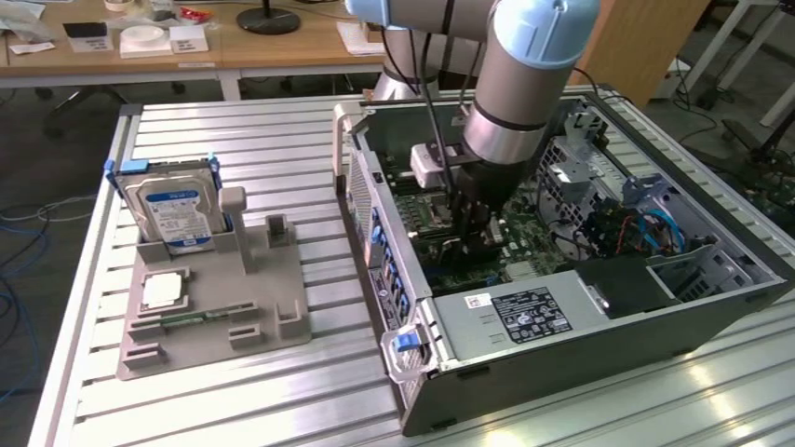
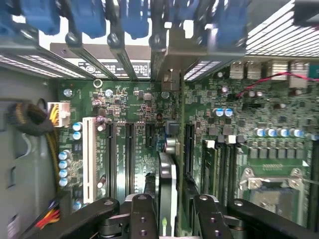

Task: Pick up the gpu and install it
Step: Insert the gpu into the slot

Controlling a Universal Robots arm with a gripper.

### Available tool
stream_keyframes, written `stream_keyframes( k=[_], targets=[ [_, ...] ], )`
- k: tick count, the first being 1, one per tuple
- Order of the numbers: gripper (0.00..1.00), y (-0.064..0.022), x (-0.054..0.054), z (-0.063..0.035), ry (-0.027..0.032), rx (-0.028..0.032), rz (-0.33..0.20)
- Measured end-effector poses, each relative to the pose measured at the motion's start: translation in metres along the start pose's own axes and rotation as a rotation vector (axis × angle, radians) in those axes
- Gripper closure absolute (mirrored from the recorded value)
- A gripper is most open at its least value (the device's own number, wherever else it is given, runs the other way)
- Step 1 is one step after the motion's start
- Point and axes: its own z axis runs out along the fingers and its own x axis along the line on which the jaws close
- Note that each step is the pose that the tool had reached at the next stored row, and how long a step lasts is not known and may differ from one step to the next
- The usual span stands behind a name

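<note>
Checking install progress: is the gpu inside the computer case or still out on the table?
Inside. The gpu stands on edge over the motherboard slots, between the claw fingers; fully seated, cannot tell.

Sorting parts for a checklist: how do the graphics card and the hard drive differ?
The graphics card stands inside the computer case, over the motherboard; the hard drive stands outside, in a grey holder. The card is thin and dark; the drive thick, silver, blue-labelled. Both stand on edge.
</note>
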Motion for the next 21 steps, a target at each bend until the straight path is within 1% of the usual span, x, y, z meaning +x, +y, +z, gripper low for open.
stream_keyframes(
  k=[8,9,12,13,14,17,21],
  targets=[
    [0.65,0.0,-0.001,-0.029,0.0,0.0082,0.0],
    [0.65,0.0,-0.001,-0.0292,-0.0002,0.0098,0.0],
    [0.66,0.0,-0.001,-0.0292,-0.0006,0.0102,0.0],
    [0.73,0.0,-0.001,-0.0293,-0.0004,0.0101,0.0],
    [0.73,0.0,-0.001,-0.0293,-0.0004,0.0101,0.0],
    [0.9,0.0,-0.001,-0.0293,-0.0004,0.0101,0.0],
    [0.89,0.0,-0.001,-0.0293,-0.0004,0.0102,0.0]
  ],
)
